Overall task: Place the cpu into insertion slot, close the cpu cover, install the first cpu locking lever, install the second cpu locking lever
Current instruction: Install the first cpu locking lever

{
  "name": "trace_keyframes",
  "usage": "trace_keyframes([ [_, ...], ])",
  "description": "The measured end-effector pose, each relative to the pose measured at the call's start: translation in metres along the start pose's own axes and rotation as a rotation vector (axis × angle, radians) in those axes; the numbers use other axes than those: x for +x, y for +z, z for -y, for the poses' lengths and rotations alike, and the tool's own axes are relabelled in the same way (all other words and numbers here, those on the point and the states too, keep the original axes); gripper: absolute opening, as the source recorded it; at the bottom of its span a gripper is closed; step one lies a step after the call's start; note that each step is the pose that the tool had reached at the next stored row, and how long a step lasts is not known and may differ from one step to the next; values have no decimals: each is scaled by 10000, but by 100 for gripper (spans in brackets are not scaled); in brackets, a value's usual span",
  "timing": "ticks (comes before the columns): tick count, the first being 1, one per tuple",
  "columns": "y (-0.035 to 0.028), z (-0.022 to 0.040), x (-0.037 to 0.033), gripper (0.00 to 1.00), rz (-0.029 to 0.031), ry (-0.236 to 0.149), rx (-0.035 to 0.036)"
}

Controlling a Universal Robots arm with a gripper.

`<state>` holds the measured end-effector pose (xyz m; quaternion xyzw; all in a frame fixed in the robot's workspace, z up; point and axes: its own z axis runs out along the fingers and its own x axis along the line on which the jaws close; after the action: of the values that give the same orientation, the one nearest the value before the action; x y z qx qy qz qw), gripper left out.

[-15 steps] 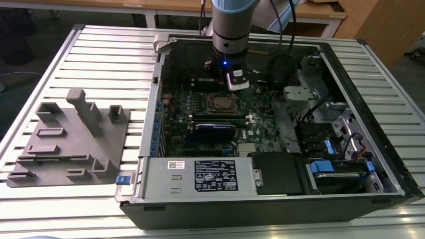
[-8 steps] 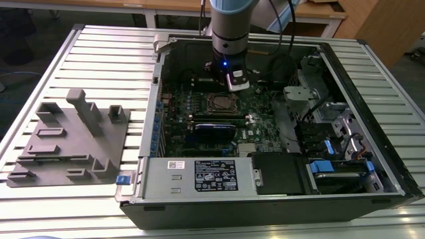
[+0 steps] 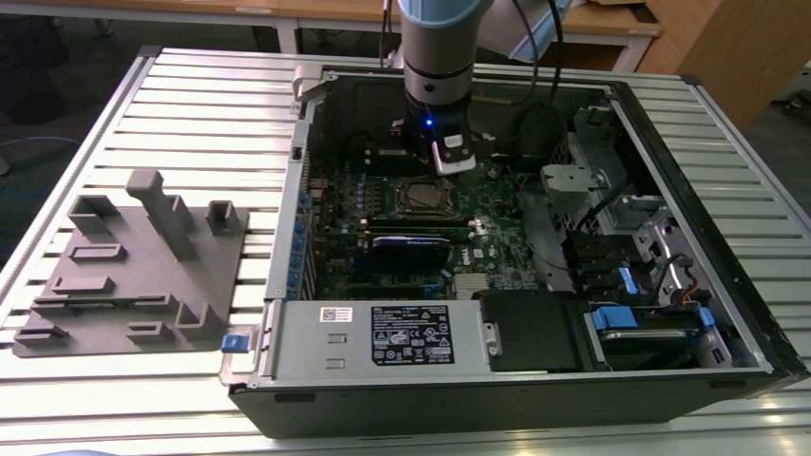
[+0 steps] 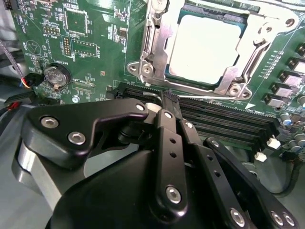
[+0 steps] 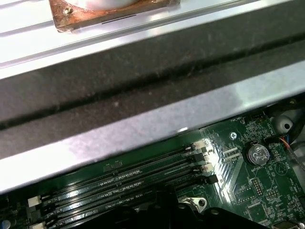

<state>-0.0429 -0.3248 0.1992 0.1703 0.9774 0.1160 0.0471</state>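
One gripper [image 4: 166, 102] hangs just beside the insertion slot [image 4: 219, 13], fingers pressed together, seemingly on nothing. The cpu [image 4: 202, 47] sits there under the lowered cpu cover [image 4: 159, 45].

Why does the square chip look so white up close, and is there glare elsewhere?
Second wrist view: glare washes the cpu nearly white. First wrist view: the metal case edge shines bright. Exterior view: the motherboard lies in dim shadow.
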Motion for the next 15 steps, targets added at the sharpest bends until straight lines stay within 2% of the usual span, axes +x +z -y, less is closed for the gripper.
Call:
trace_keyframes([
  [2,-4,5,-2,11,-48,20,-135],
  [4,-5,11,-3,11,-75,31,-218],
  [7,-8,21,4,11,-70,33,-268],
  [15,-17,49,43,11,2,20,-403],
])
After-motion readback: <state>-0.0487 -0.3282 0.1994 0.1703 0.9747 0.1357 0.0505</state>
